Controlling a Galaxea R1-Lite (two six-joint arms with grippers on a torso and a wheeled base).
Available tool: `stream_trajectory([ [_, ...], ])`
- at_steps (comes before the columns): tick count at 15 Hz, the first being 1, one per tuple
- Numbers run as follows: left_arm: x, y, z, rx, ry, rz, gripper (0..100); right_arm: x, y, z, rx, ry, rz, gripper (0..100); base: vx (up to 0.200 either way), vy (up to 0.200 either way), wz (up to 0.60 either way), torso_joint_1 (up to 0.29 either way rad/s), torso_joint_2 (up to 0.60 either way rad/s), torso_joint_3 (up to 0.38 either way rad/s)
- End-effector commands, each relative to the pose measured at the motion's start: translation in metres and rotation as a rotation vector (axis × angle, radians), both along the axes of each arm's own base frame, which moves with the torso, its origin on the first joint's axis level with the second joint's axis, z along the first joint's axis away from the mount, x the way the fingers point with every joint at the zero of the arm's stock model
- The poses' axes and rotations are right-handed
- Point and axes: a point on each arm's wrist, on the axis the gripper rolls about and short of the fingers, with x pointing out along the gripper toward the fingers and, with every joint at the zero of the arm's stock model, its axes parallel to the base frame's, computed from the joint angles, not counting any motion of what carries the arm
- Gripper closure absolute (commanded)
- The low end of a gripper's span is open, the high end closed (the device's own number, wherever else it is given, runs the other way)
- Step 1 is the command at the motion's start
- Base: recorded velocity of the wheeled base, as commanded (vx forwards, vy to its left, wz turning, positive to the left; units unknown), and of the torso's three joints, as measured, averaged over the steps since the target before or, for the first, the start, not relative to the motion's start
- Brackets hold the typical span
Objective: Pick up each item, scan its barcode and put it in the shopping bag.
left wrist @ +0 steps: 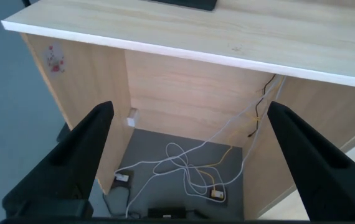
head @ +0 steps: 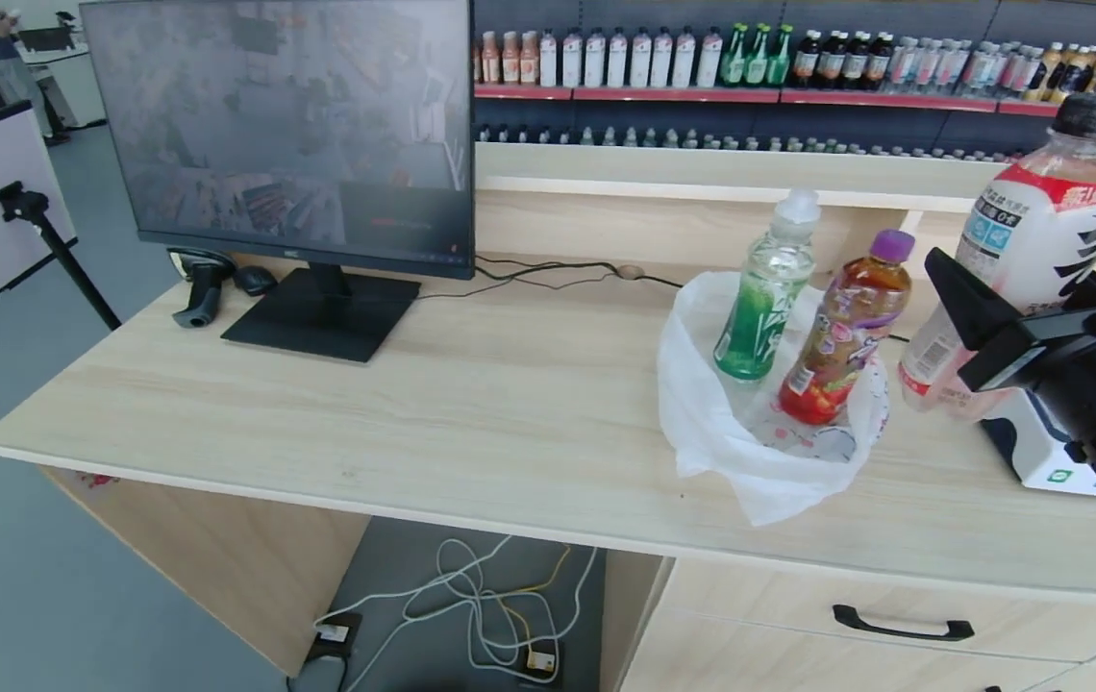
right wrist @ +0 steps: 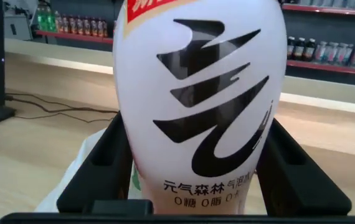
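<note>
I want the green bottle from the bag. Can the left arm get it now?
Probably not yet. The left gripper is open but off the front edge of the tabletop, pointing underneath, while the green bottle stands in the bag on top. It would have to lift and swing over first.

Splayed claw (left wrist: 190, 107) (cables (left wrist: 179, 163) under desk (left wrist: 227, 31))

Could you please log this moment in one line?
right tool: shut on white bottle, raised; shopping bag: green bottle, purple-capped bottle inside; left tool: open
</note>
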Motion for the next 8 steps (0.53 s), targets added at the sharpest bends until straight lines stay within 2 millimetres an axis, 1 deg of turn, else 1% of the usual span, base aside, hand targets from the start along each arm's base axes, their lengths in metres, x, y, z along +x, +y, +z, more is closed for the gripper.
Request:
stream_trajectory([
  [1,0.0000,0.0000,0.0001,0.000,-0.001,0.000,0,0.0027,0.0012,-0.0030,-0.004,0.012,0.001,100,0.000,0.000,0.00,0.000,0.00,0.000],
  [5,0.0000,0.0000,0.0001,0.000,-0.001,0.000,0,0.0041,0.0016,-0.0040,-0.002,0.017,0.005,100,0.000,0.000,0.00,0.000,0.00,0.000],
  [8,0.0000,0.0000,0.0003,0.000,-0.003,0.000,0,0.0088,0.0032,-0.0091,-0.007,0.039,0.009,100,0.000,0.000,0.00,0.000,0.00,0.000],
])
